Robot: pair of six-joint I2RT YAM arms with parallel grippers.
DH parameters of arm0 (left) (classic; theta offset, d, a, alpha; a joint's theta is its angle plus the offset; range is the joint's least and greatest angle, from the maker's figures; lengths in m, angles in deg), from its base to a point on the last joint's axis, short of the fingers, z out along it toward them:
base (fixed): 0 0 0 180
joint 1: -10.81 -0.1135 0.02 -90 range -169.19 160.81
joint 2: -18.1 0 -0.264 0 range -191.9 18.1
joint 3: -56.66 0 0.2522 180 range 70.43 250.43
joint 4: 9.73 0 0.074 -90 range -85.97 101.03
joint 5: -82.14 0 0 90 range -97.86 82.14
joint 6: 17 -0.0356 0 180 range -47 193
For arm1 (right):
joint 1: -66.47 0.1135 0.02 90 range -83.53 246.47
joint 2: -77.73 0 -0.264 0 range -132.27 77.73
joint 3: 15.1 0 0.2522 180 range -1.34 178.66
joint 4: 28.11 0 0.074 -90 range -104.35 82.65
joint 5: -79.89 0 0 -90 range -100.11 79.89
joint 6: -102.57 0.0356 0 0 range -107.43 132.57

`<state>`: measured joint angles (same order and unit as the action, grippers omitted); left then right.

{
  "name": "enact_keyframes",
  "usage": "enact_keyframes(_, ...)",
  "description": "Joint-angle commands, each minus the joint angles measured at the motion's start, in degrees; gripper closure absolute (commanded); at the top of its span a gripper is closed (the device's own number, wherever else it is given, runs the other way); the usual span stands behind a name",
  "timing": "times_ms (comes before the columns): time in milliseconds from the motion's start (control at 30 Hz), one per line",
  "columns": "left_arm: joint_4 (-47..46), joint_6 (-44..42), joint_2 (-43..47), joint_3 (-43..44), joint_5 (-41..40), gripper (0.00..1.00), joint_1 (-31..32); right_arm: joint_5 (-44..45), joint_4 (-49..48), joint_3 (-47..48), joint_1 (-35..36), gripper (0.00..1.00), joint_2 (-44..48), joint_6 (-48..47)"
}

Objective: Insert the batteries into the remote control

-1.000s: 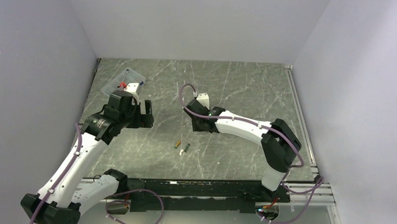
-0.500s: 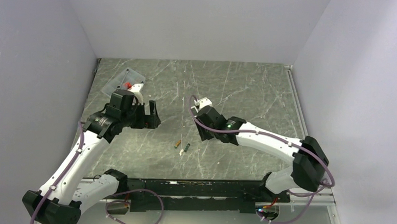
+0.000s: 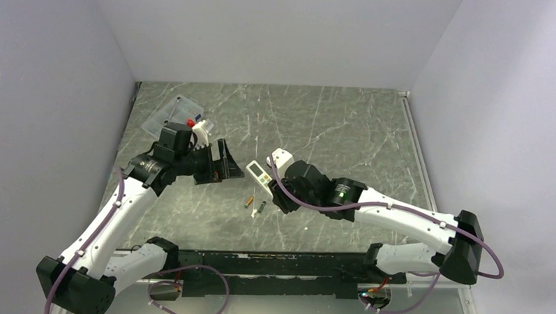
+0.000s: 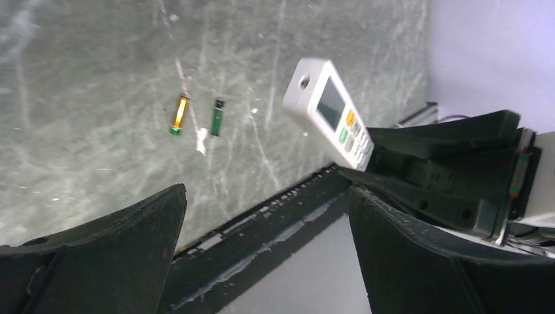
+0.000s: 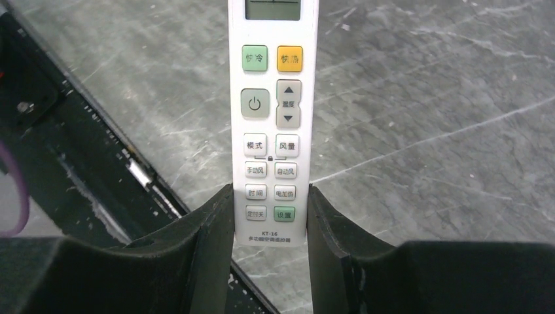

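Top of remote control [image 5: 272, 131] outside right-wrist view.

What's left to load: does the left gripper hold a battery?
No: the left gripper is open, empty; orange battery and green battery lie on the table.

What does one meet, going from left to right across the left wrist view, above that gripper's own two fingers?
Copper-orange battery → dark green battery → remote control, which is held up off the table.

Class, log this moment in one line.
right gripper: shut on remote control | left gripper: open, empty | orange battery, green battery: on table
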<state>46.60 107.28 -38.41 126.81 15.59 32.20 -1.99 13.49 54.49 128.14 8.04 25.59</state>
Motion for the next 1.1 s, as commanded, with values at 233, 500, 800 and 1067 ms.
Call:
enact_keyframes(233, -9.02, 10.65, 0.83, -3.67, 16.77, 0.01, -0.21, 0.36, 2.98, 2.15, 6.94, 1.00, 7.00, -4.13)
enact_keyframes(500, -14.50, 13.76, 2.32, -7.30, 23.68, 0.06, -0.21, 1.06, 2.52, 1.65, 10.54, 1.00, 9.61, -3.61)
enact_keyframes(800, -18.32, 16.09, 4.40, -9.90, 28.01, 0.16, -0.21, 1.44, 2.38, 1.91, 12.19, 1.00, 10.39, -3.90)
enact_keyframes(1067, -21.92, 17.57, 5.09, -11.69, 31.52, 0.33, -0.21, 1.42, 1.87, 1.87, 12.68, 1.00, 10.35, -4.05)
